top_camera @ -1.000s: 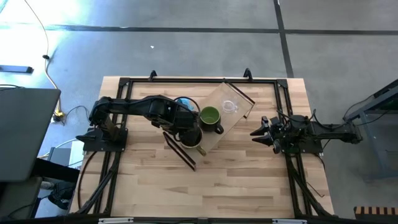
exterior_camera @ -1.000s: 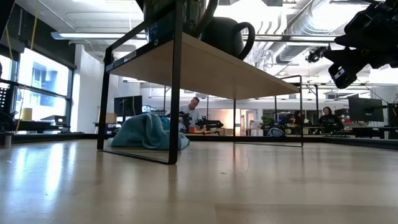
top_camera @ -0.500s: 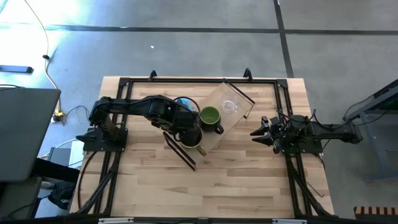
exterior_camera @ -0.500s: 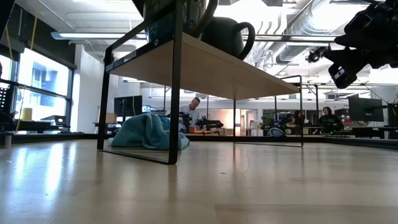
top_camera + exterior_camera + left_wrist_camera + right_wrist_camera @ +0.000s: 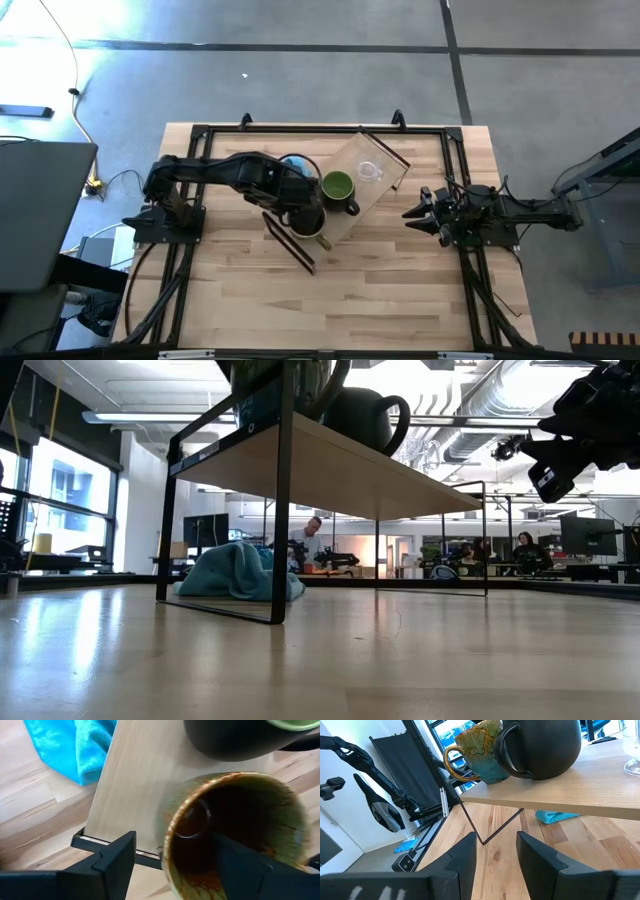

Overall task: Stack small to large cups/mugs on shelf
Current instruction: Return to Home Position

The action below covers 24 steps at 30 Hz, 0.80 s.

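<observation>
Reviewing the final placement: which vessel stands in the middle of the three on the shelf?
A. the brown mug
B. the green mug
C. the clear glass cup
B: in the high view the green mug stands on the shelf between the clear glass cup and the brown mug, which sits under the open left gripper.

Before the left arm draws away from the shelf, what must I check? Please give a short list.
1. Open left tool: ok, fingers apart at the brown mug.
2. Both fingers clear of that mug's rim: cannot tell; one shows across its mouth.
3. Upright brown mug on the shelf: ok.
4. Upright green mug and glass on the shelf: ok.
5. Path free of the right tool: ok, it waits well right of the shelf.
</observation>
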Available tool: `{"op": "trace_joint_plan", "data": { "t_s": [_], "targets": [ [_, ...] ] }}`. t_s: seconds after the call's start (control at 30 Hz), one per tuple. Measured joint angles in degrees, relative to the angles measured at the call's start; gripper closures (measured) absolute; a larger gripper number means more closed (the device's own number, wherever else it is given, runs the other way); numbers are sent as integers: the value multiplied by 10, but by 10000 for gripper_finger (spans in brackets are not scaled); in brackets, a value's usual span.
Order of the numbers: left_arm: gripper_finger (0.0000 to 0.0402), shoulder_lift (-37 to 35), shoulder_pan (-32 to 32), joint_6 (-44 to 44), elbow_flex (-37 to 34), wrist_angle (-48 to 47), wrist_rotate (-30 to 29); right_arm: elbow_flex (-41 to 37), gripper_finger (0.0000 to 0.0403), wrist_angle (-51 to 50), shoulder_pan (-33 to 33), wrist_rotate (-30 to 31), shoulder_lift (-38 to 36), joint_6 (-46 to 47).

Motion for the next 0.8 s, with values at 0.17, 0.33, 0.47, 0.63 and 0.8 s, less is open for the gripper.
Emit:
{"op": "trace_joint_plan", "data": {
  "t_s": [0.17, 0.33, 0.47, 0.63, 0.8],
  "targets": [
    [164, 0, 0, 0, 27, -1, -5, 0, 272, 0, 0, 0, 0, 0],
    [165, -1, 0, 3, 65, -3, -7, 0, 272, 0, 0, -1, 0, 5],
    [165, -1, 0, 6, 110, -3, -6, 0, 272, 0, 0, -2, 0, 9],
    [165, -5, 0, 25, 180, 5, -26, 0, 272, 0, 0, -5, 0, 15],
    [165, -56, 0, 30, 163, 25, -58, 0, 272, 0, 0, -12, 0, 24]
  ]
}}
